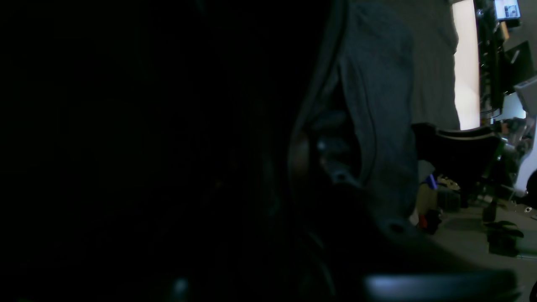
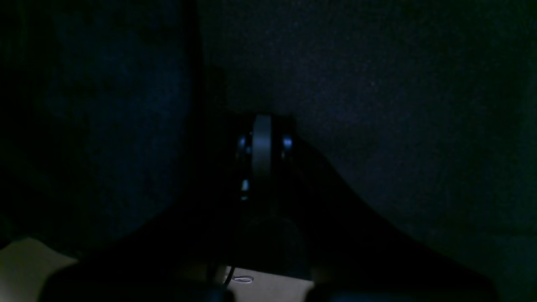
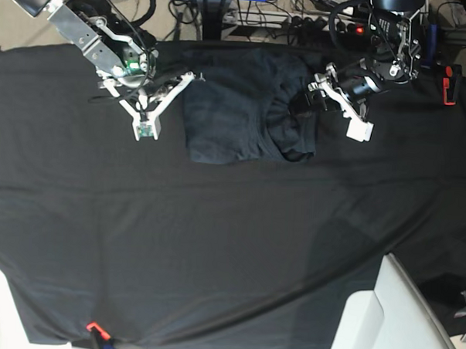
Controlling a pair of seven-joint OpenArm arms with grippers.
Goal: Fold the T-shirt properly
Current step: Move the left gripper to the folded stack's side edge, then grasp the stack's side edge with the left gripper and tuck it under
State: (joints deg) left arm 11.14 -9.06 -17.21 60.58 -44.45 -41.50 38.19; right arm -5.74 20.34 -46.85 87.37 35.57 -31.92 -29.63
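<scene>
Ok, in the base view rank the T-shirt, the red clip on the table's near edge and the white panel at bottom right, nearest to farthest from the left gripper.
1. T-shirt: right at the left gripper, at the shirt's right edge.
2. White panel: bottom right corner, well below the gripper.
3. Red clip: near edge, far left, diagonally across the black cloth.

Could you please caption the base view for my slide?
Two arms flank a partly folded T-shirt on a black tablecloth; left gripper at its edge.

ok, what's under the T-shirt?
The T-shirt lies on the black tablecloth, which shows all around it. Whatever sits beneath the shirt's folded layers is covered. The left gripper meets its edge.
</scene>
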